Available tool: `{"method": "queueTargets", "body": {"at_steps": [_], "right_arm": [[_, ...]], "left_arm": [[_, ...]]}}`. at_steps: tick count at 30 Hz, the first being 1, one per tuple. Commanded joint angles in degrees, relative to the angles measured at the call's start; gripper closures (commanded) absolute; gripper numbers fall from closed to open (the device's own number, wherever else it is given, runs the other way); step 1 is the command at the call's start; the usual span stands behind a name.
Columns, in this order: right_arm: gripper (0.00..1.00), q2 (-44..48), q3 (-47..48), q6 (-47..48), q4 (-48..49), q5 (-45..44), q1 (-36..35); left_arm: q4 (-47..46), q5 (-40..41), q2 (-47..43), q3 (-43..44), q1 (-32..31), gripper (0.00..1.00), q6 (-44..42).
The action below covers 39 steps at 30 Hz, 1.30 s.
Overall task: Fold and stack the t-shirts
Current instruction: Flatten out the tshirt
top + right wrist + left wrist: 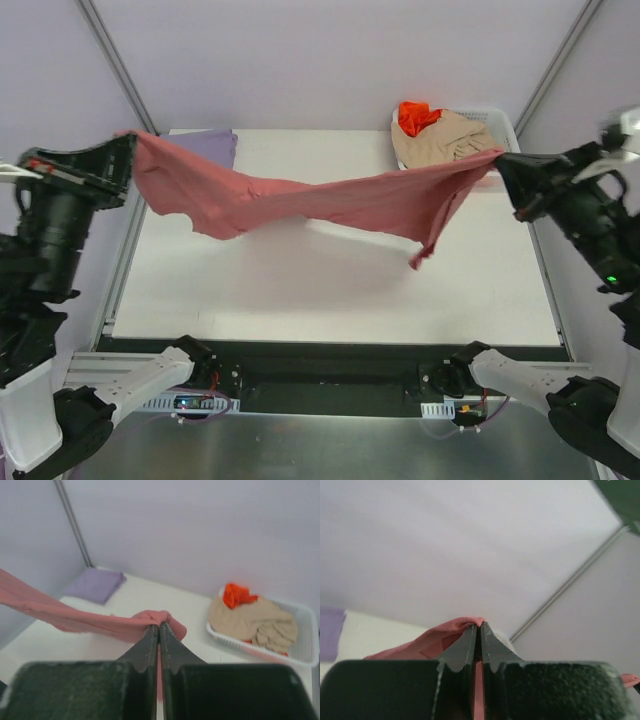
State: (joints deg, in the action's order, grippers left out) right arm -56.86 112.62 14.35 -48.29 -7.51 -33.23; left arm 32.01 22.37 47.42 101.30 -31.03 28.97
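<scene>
A dusty rose-red t-shirt [320, 205] hangs stretched in the air across the table, sagging in the middle. My left gripper [128, 150] is shut on its left end [462, 627] high at the table's left side. My right gripper [503, 165] is shut on its right end [155, 617] at the right side. A folded lavender t-shirt [212, 145] lies flat at the far left corner [95, 584]. A beige t-shirt [445, 138] and a bright orange t-shirt [417, 117] lie crumpled in the white basket [502, 122] at the far right.
The white mesh basket [300, 652] stands at the table's far right corner. The white tabletop [330, 290] lies below the hanging shirt. Metal frame posts [115, 60] rise at both back corners against the pale walls.
</scene>
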Motion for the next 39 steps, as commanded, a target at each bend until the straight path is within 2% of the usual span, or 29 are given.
{"method": "queueTargets", "body": {"at_steps": [1,5,9,10,12,16,19,22,24,27,31,33,37,39], "right_arm": [[1.00,-3.77,12.08,4.01,-2.78,7.87,0.01],[1.00,-9.30,15.43,8.49,-0.41,-1.70,0.10],[1.00,-15.55,12.81,14.03,7.23,-14.52,0.80],[1.00,-17.74,12.45,15.08,9.25,-15.77,1.67],[1.00,-22.30,13.41,14.66,11.37,-12.82,5.27],[1.00,-33.20,17.80,13.60,16.73,-6.83,11.16],[1.00,-41.99,28.67,12.47,18.84,-3.05,13.71],[1.00,-48.07,37.31,10.89,21.83,-1.46,14.86],[1.00,-47.21,35.58,9.04,25.60,1.69,15.91],[0.99,-41.07,26.89,7.89,31.15,3.46,16.36],[1.00,-34.65,18.36,9.29,29.93,5.31,16.53],[1.00,-31.40,12.92,11.39,28.79,6.89,16.71],[1.00,-22.88,-3.59,15.61,28.16,13.46,16.71],[1.00,-17.87,-13.61,18.16,28.60,18.12,16.54]], "left_arm": [[-4.06,-9.45,6.18,11.79,0.44,1.00,-9.71],[-5.20,-2.53,13.12,18.40,0.44,1.00,-14.37],[-11.16,11.68,22.17,21.22,0.53,1.00,-21.48],[-12.66,13.56,25.32,22.18,0.88,1.00,-23.76],[-13.82,14.54,31.91,26.38,3.94,1.00,-25.63],[-14.25,7.54,45.45,38.86,12.37,1.00,-26.86],[-16.09,2.26,54.60,49.41,16.60,1.00,-27.39],[-23.46,-2.94,52.88,46.29,18.80,1.00,-26.70],[-26.98,-5.13,51.29,45.48,19.42,1.00,-26.60],[-28.84,-6.90,48.48,45.48,19.60,1.00,-27.47],[-28.41,-7.08,42.51,39.79,19.69,1.00,-30.20],[-28.49,-9.70,37.60,31.29,19.69,1.00,-31.43],[-30.07,-11.30,24.42,6.00,19.69,1.00,-31.87],[-31.74,-9.11,15.91,-10.95,19.69,1.00,-29.16]]}}
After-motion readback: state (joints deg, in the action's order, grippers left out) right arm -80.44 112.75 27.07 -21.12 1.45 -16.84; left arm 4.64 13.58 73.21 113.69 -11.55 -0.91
